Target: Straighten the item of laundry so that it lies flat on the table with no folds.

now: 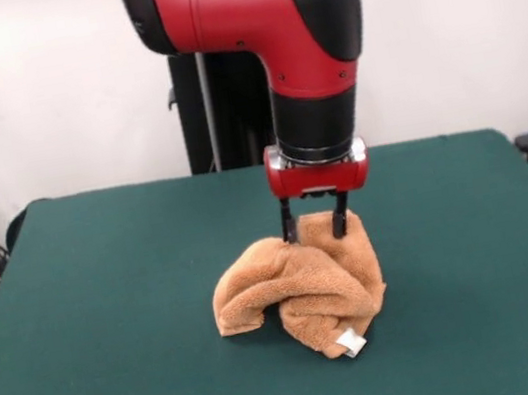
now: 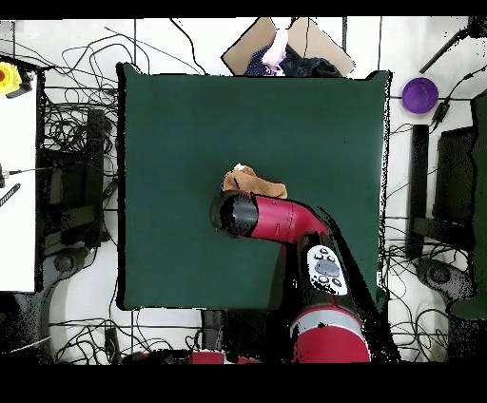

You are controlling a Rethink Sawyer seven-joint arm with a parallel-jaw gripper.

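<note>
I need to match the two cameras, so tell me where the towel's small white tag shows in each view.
Front view: the white tag sits at the bottom tip of the bunched towel, on the camera side, right of centre, below the gripper.
Overhead view: a pale spot at the towel's upper left edge may be the tag; I cannot tell.
Shared landmark: the red arm directly over the towel on the table.

The hand towel is showing fluffy, matt orange-tan terry cloth with a smooth white tag; the tabletop is looking felt-like and matt; the arm shell is gleaming glossy red and black.
</note>
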